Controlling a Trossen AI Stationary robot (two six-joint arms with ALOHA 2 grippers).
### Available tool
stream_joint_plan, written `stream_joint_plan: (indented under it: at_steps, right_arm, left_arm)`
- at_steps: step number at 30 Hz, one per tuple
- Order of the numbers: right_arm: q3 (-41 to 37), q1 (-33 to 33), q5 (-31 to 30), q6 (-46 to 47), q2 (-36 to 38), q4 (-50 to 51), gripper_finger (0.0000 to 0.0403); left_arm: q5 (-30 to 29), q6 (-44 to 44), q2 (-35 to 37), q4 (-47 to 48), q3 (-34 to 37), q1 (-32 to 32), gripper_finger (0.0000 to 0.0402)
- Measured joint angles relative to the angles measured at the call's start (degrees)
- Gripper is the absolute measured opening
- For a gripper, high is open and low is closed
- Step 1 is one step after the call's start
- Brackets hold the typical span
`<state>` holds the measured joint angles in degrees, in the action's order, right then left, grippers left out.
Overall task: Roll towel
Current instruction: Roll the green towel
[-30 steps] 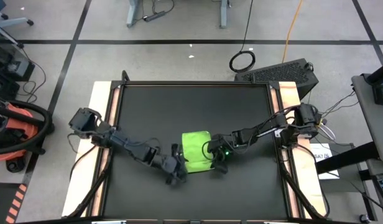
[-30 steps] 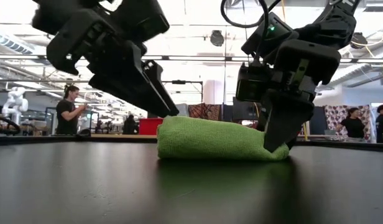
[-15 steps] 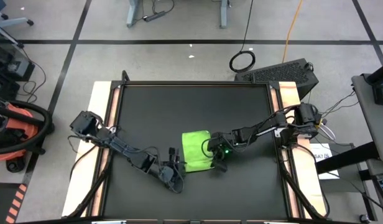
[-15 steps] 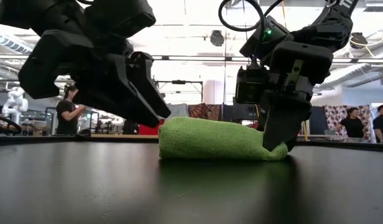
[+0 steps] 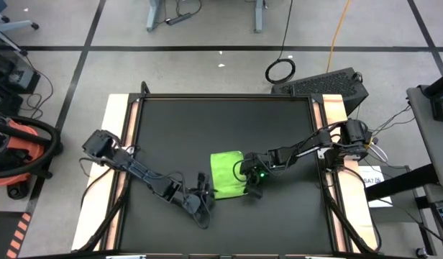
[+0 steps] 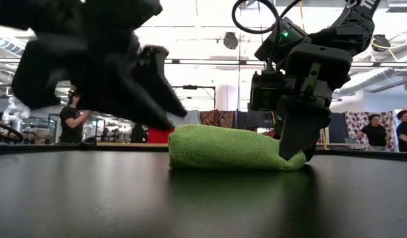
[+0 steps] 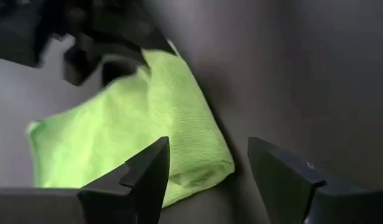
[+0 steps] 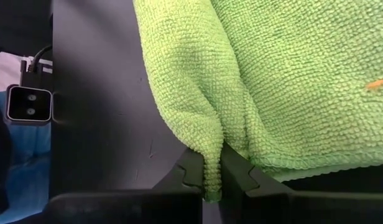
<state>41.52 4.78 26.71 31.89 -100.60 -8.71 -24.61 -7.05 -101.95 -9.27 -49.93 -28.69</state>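
Observation:
The lime-green towel [image 5: 226,173] lies on the black mat [image 5: 221,119] near the table's middle. It lies flat, with only its near edge rolled or folded into a thick ridge. My right gripper [image 5: 250,188] is shut on the towel's near right corner [image 6: 293,158]. My left gripper [image 5: 203,198] hovers open at the towel's near left corner. In the left wrist view that corner [image 7: 201,165] shows just ahead of my left gripper [image 7: 207,180]. I cannot tell whether its fingers touch the cloth. My right gripper pinches a raised fold of the towel's edge [image 8: 211,163] between its two fingers, at the near right corner. The fingers [image 6: 297,135] slant down from the table's right side. The cloth is gathered into a ridge there, and the rest of the towel lies on the mat.
Pale wooden strips [image 5: 119,144] border the mat on the left and right. The mat has bare room on every side of the towel. People stand far off in the room behind the table [image 6: 73,118].
My left gripper has swung toward the table's near edge, next to the towel's near left corner, and has rolled about its own axis, still open. The towel and my right gripper have stayed where they were.

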Motion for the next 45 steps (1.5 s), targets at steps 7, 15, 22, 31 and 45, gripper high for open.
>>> stream_joint_plan:
  at_steps: [7, 15, 22, 31, 45]
  right_arm:
    - [0.0, 0.0, 0.0, 0.7, 0.0, -0.1, 0.0008]
    - [0.0, 0.0, 0.0, 1.8, 0.0, -0.1, 0.0008]
    - [0.0, 0.0, 0.1, 2.6, 0.0, -0.1, 0.0009]
    - [0.0, 0.6, -1.5, -1.9, 1.5, -0.5, 0.0106]
    - [0.1, 5.0, -15.7, -12.7, 14.8, 6.2, 0.026]
  left_arm:
    - [-0.6, -2.6, -4.4, -1.4, 0.0, 0.2, 0.0223]
    - [-3.1, -0.5, -6.1, -0.9, -1.7, 2.5, 0.0214]
    - [1.8, 8.3, -6.1, -0.8, -2.0, 4.4, 0.008]
    - [11.3, 15.2, -6.1, -0.9, -2.0, 6.4, 0.0015]
    - [29.2, 26.2, -5.9, -1.1, -2.0, 13.4, 0.0013]
